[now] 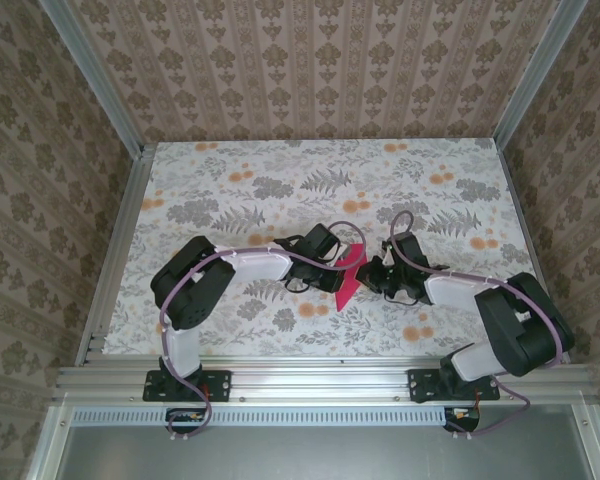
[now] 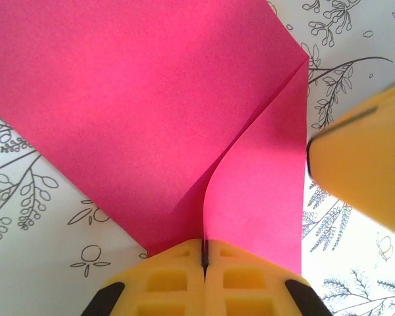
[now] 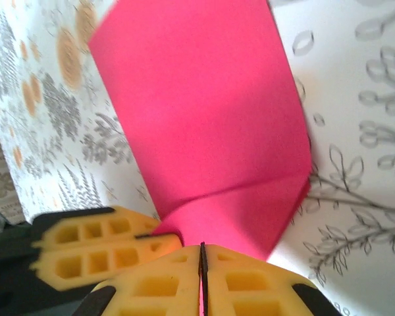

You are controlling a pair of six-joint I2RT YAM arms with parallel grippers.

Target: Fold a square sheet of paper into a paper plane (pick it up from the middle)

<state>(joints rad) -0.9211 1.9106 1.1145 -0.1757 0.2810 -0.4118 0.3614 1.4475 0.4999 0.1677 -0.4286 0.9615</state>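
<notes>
Sheet of paper (image 1: 350, 275), magenta-pink, partly folded, sits about mid-table (image 1: 230, 180), slightly toward the table's near edge. It stands partly lifted off the table surface, not flat.

Left gripper (image 1: 330, 258) reaches in from the table's left half to mid-table. In the left wrist view its jaws (image 2: 203, 253) are pressed together, clamped on the sheet (image 2: 151, 118): a curved flap edge runs straight into the seam between the yellow fingers. A diagonal fold ends at the sheet's upper right corner.

Right gripper (image 1: 378, 272) comes in from the table's right half, also mid-table. In the right wrist view its jaws (image 3: 202, 253) are together, with the sheet's (image 3: 204, 131) folded lower flap right at the tips. Can't tell if paper is actually pinched there.

Left gripper's fingers (image 3: 105, 257) touch the sheet's left side, about midway along. One right finger (image 2: 362, 171) sits just beside the sheet's right edge.
</notes>
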